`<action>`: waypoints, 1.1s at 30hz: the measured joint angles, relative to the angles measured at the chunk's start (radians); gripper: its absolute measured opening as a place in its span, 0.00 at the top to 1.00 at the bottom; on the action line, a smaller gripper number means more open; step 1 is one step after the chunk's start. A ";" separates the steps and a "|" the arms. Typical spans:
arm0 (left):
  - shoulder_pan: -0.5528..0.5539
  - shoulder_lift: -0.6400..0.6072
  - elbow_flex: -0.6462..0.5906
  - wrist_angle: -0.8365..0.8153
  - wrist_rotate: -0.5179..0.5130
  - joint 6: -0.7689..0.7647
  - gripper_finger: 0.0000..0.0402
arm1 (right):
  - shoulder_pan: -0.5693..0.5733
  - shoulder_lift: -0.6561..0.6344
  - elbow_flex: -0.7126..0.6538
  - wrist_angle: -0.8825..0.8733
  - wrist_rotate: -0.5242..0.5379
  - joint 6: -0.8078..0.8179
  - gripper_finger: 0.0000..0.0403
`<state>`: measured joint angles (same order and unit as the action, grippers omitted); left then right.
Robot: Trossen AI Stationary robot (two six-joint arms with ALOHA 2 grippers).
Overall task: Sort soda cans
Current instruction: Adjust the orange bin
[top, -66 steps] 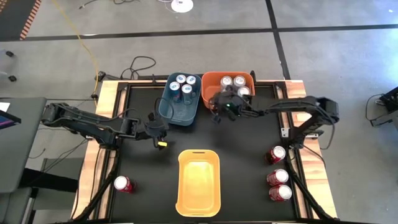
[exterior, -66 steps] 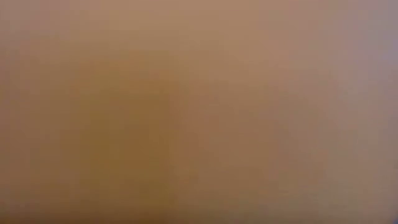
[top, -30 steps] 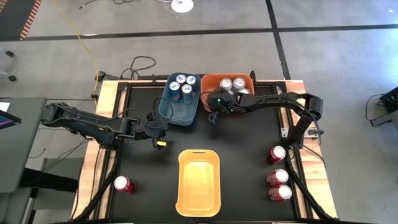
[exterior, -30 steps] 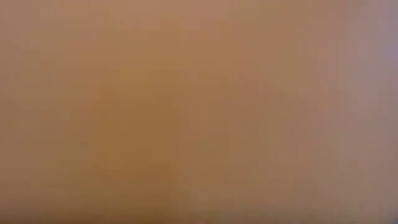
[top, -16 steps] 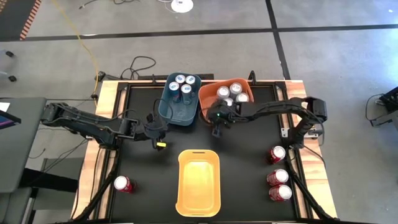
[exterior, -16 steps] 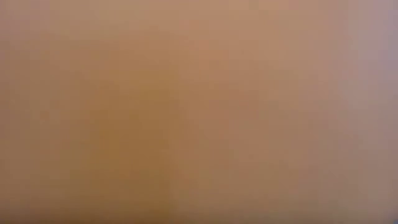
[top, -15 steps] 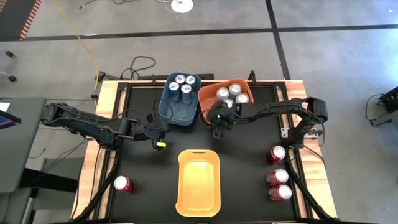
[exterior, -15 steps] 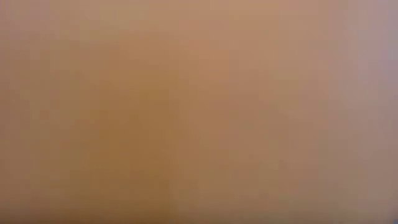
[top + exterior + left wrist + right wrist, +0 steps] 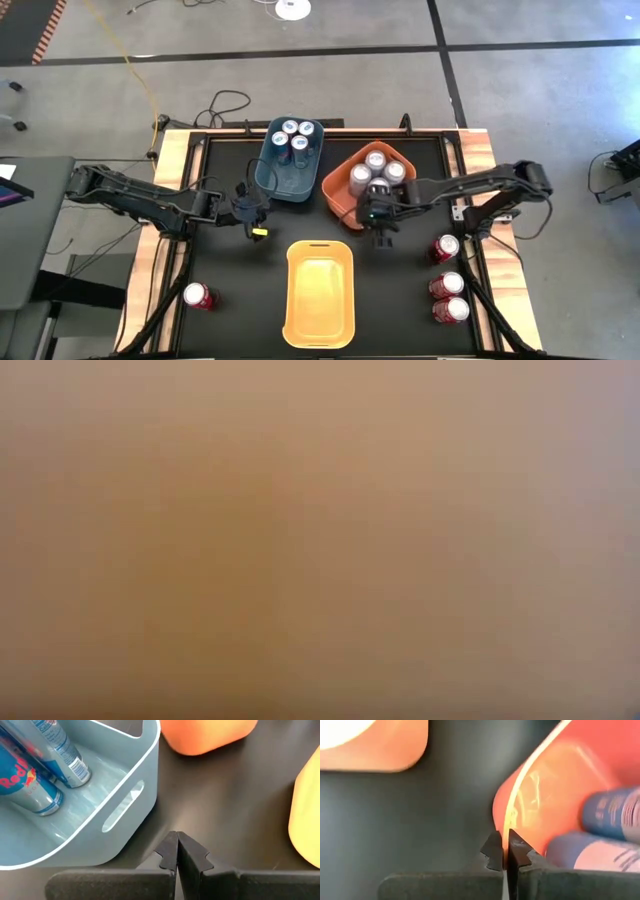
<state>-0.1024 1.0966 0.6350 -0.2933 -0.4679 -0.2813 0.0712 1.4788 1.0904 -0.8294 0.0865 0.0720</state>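
the blue soda cans (image 9: 293, 136) stand in the far grey-blue plastic bin (image 9: 272, 178), the silver ones (image 9: 374, 171) in the orange plastic bin (image 9: 338, 192) whose rim the right gripper (image 9: 503, 851) pinches, while four red cans (image 9: 445, 283) wait on the bench (image 9: 240, 290) outside the empty yellow bin (image 9: 322, 300), left gripper (image 9: 178, 851) fingers pressed together

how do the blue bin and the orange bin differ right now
The blue bin sits square to the table's edges; the orange bin is turned askew. Nothing grips the blue bin, with the left hand shut beside it, while the right hand pinches the orange bin's rim. The blue bin holds blue cans, the orange one silver cans. Each holds four cans.
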 joint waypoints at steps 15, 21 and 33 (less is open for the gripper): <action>0.000 0.000 0.000 0.000 0.000 -0.011 1.00 | 0.128 -0.004 -0.061 -0.076 -0.022 0.160 0.77; 0.000 0.000 0.000 0.000 0.000 -0.013 1.00 | 0.137 -0.003 -0.046 -0.086 -0.054 0.230 0.65; 0.000 0.000 0.000 0.000 0.000 -0.014 1.00 | 0.135 -0.159 -0.043 -0.139 -0.063 0.362 0.44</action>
<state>-0.1024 1.0966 0.6350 -0.2935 -0.4675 -0.2950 0.2062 1.3199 1.0479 -0.9682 0.0237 0.4342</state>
